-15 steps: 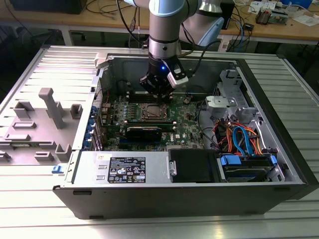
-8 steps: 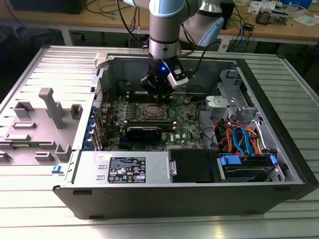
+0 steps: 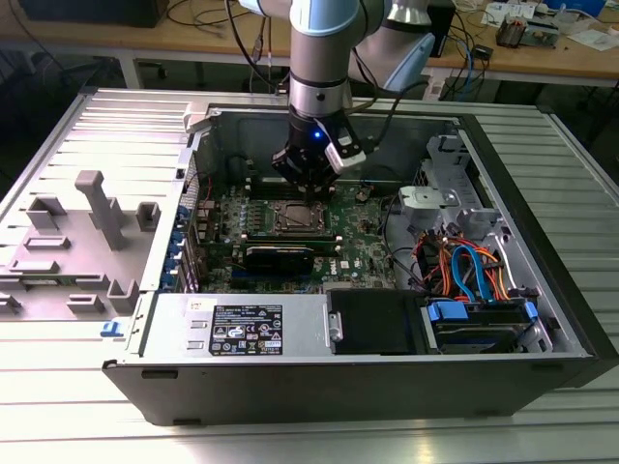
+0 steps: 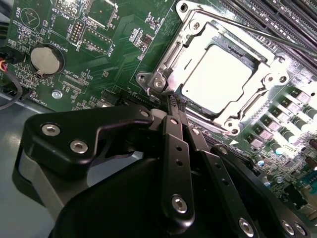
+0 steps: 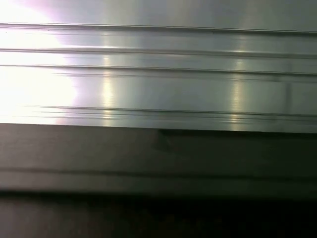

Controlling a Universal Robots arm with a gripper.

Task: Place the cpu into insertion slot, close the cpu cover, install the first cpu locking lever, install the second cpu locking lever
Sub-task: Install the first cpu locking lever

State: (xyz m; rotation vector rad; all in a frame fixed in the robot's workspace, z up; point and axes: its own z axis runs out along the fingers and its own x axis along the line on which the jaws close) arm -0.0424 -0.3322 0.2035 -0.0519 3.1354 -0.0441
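Note:
In the second wrist view the cpu [image 4: 215, 79], a dull silver square, lies in the insertion slot [image 4: 157, 82] on the green board. The cpu cover [image 4: 197, 35], a silvery frame with a large window, lies flat around it. A thin metal lever rod [image 4: 267, 35] runs along one side of the socket. My gripper [image 4: 171, 101] is shut, its black fingers [image 4: 174, 148] pressed together, with the tips at the socket's corner. In the exterior view the gripper [image 3: 309, 191] hangs just above the socket [image 3: 298, 217] inside the open computer case.
Memory slots [image 4: 282, 15] run beside the socket and a coin battery [image 4: 45, 58] sits on the board. The case [image 3: 542, 242] holds orange and blue cables [image 3: 469, 266], a drive bay and a power supply [image 3: 247, 329]. A grey fixture [image 3: 92, 217] stands at the exterior view's left.

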